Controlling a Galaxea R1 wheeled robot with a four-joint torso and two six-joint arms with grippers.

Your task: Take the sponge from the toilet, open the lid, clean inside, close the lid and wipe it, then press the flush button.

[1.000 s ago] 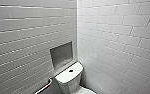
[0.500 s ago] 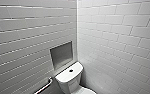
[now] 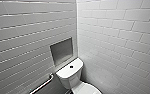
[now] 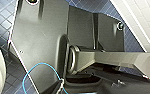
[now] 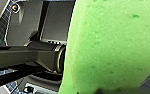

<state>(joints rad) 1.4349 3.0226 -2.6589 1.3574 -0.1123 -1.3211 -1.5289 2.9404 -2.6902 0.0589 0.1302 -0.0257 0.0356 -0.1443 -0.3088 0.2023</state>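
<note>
Toilet in the room corner, tank backed against left wall, button on tank top, niche above tank, grab bar left of toilet

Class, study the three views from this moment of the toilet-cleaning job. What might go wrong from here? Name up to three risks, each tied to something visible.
1. The sponge covers much of the right wrist view, so that camera may guide poorly.
2. The lid lies at the head view's bottom edge, cut off; reaching for it may miss.
3. The grab bar beside the toilet could be struck during a reach.
</note>
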